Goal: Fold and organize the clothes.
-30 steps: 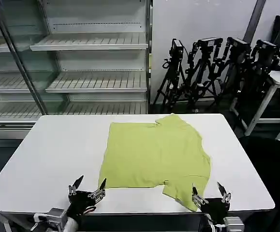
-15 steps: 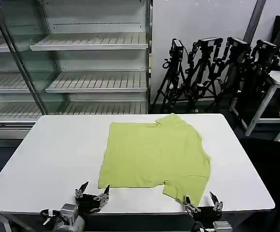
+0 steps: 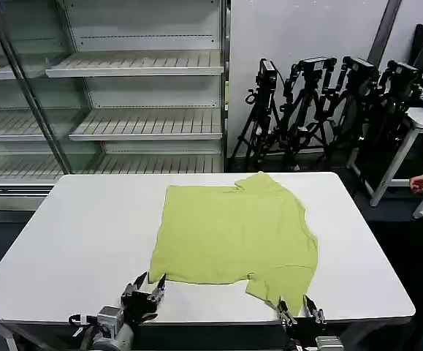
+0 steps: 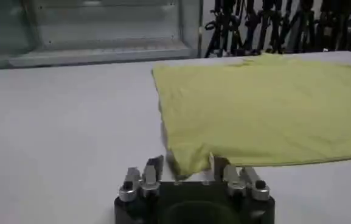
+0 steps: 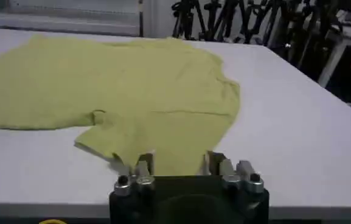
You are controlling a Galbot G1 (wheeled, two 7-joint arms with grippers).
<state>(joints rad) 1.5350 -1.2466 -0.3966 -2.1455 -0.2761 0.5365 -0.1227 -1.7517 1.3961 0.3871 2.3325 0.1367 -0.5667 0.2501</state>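
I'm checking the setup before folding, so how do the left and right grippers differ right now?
The left gripper sits at the T-shirt's near left corner; the right gripper sits at its near sleeve edge. The left is slightly farther onto the white table than the right. Both are closed, fingers on the fabric.

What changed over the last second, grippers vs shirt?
Both grippers closed in on the lime T-shirt near edge. The left gripper slid right toward the near-left corner; in its wrist view that corner now lies between its closed fingers. The right gripper drew back toward the table edge and shifted left, now closed, the near sleeve between its fingers. Both have just closed on the fabric. The shirt lies flat, unmoved.
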